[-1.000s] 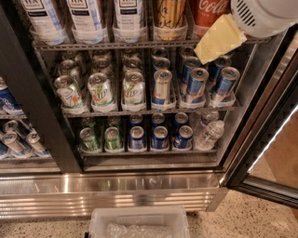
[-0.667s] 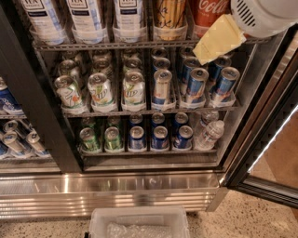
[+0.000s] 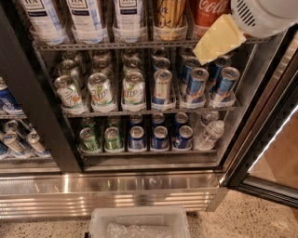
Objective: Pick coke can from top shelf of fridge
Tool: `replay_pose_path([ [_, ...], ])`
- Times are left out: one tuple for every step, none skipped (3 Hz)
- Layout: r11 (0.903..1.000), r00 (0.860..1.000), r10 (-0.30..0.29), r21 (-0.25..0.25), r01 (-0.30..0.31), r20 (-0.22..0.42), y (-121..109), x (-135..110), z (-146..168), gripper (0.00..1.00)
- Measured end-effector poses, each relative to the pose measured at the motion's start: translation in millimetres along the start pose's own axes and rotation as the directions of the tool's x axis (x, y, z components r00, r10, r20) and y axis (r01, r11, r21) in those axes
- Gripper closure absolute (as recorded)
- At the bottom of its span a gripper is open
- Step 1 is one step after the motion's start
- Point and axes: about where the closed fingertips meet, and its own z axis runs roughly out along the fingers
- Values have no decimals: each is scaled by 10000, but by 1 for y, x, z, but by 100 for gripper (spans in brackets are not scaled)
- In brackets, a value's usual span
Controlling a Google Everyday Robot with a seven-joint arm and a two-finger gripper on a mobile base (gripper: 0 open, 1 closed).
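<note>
**Ana:** Nothing had really moved since a second before. The gripper [image 3: 218,41] hung at the same spot in the upper right, and every can stood where it had stood.

**Ben:** And the coke can?

**Ana:** The coke can [image 3: 208,10] stood upright at the right end of the top shelf [image 3: 93,45], its red side and white script facing out. Only its lower part was in view.

**Ben:** How did the gripper sit against it?

**Ana:** Its yellow end lay in front of the can's lower right side, slanting down to the left, with the white housing above and to the right. Whether it touched the can I could not tell, but it was released.

**Ben:** What stood beside the can?

**Ana:** Just left of it was a gold can [image 3: 170,16], then three white tea cans [image 3: 86,16] further left, all in the same row of clear holders.

**Ben:** Below that?

**Ana:** On the middle rack, 7up cans [image 3: 100,88] stood on the left and blue cans [image 3: 198,83] on the right, in rows running back. On the lowest rack there were green cans [image 3: 88,139] on the left and a water bottle [image 3: 209,135] tilted at the right end.

**Ben:** And the fridge itself?

**Ana:** The fridge [image 3: 37,107] showed a black frame post down the left and a ribbed steel base panel [image 3: 116,197] underneath. Its door [image 3: 272,188] stood open on the right. Nearest of all, a clear plastic bin [image 3: 139,223] sat on the speckled floor.
</note>
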Motion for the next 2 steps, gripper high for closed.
replay_pose_path([
  [9972,9973,740,92,-739,-38,4,-2,6,2],
  [9826,9820,1847,265,-1838,-394,18,-6,31,21],
])
